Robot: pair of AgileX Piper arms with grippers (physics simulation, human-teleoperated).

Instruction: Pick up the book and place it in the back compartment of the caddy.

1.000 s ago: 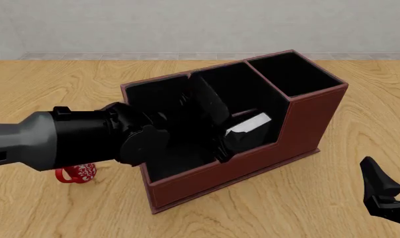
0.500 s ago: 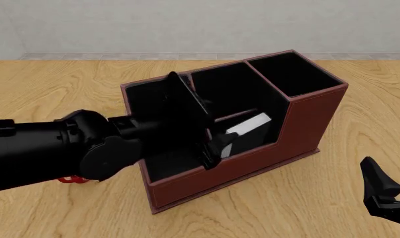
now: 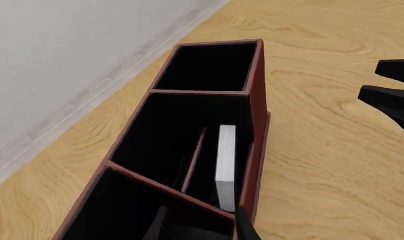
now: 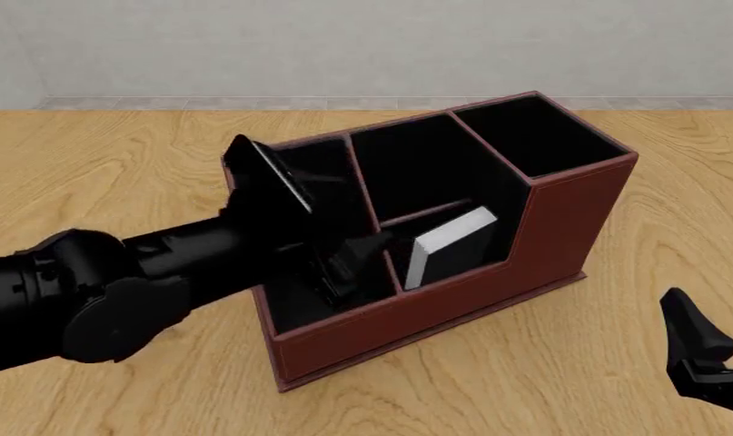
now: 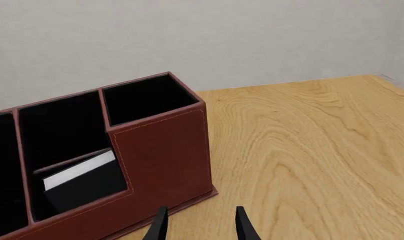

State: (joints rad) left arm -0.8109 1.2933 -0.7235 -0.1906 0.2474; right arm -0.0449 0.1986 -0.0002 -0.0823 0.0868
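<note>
The dark red-brown caddy (image 4: 560,227) stands mid-table, with a black interior. The book (image 4: 453,234) leans inside its middle section, between the thin divider and the stepped low front wall, white page edge up. The same book (image 3: 226,160) and caddy (image 3: 255,100) show in the left wrist view, and the book (image 5: 78,172) and caddy (image 5: 161,150) in the right wrist view. My left gripper (image 4: 305,227) hangs open and empty over the caddy's left section, clear of the book. My right gripper (image 4: 706,350) rests open near the table's front right corner, also (image 5: 202,227).
Bare wooden table (image 4: 123,163) surrounds the caddy. A pale wall (image 4: 341,45) runs along the far edge. The caddy's tall right section (image 4: 536,136) holds nothing. The left arm's thick black body (image 4: 87,291) crosses the front left of the table.
My left gripper has drawn back to the left, out of the middle section, with nothing in it. The book stays in the caddy. The right arm has not moved.
</note>
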